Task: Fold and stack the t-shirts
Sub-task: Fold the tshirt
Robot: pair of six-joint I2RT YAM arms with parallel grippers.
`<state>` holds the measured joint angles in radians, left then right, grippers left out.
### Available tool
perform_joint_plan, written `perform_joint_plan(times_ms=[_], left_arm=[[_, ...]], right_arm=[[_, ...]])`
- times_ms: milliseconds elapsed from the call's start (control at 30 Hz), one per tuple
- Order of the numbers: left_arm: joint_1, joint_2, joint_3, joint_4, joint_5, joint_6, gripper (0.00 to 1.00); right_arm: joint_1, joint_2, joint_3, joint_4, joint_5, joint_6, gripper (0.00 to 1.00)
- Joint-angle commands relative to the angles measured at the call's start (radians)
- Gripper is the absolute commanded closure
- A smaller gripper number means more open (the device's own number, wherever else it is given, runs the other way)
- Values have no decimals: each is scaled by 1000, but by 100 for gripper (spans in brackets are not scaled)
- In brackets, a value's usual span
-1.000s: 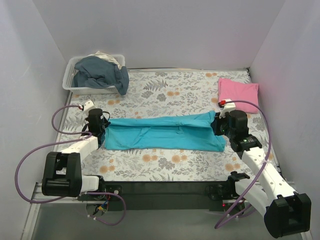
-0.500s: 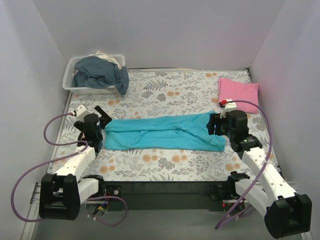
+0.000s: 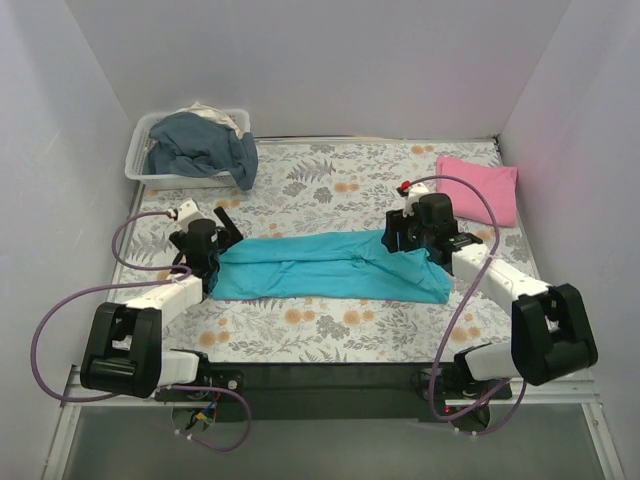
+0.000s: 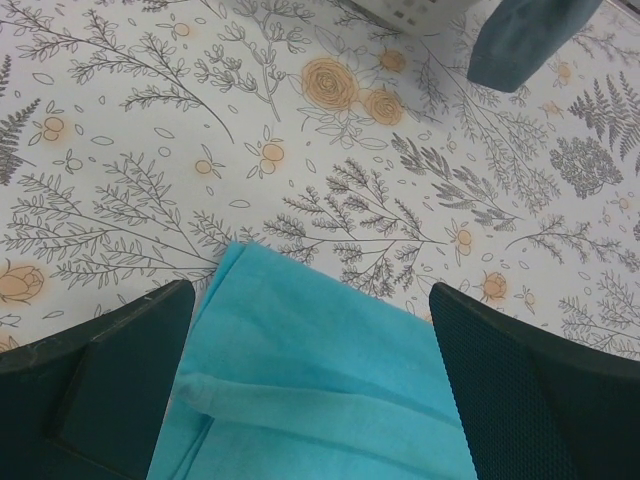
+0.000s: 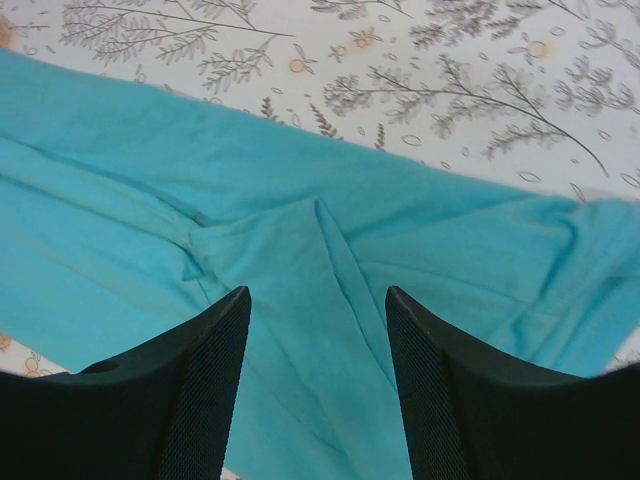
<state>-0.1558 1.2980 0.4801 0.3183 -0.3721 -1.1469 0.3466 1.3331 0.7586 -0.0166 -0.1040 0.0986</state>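
Observation:
A turquoise t-shirt (image 3: 320, 267) lies flat on the floral table as a long strip running left to right. My left gripper (image 3: 222, 232) hovers at its left end, jaws wide open, with the shirt's corner (image 4: 330, 380) between and below the fingers and nothing gripped (image 4: 310, 300). Over the shirt's right part my right gripper (image 3: 393, 236) is open above a creased fold of turquoise cloth (image 5: 300, 200), holding nothing (image 5: 317, 292). A pink t-shirt (image 3: 477, 188) sits folded at the back right, apart from both grippers.
A white plastic bin (image 3: 150, 175) at the back left holds dark blue clothing (image 3: 200, 148) that hangs over its rim, also seen as dark cloth (image 4: 530, 40) in the left wrist view. White walls enclose the table on three sides.
Both grippers have opened and let go of the turquoise shirt's ends. The right arm has swung left over the shirt. The left gripper drew back, then returned to the left end.

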Motion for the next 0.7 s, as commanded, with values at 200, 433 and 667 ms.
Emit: perform_joint_plan(times_ms=[200,433,667], left_arm=[[-8,26,43,28,12,6,2],[-8,26,43,28,19,6,2],[-10,18,40,28,25,9,2]], right_arm=[[66,234,134,145,-72,-16,51],[80,330,176,155,-51,-23,52],[83,390,199,161,-39,-28,53]])
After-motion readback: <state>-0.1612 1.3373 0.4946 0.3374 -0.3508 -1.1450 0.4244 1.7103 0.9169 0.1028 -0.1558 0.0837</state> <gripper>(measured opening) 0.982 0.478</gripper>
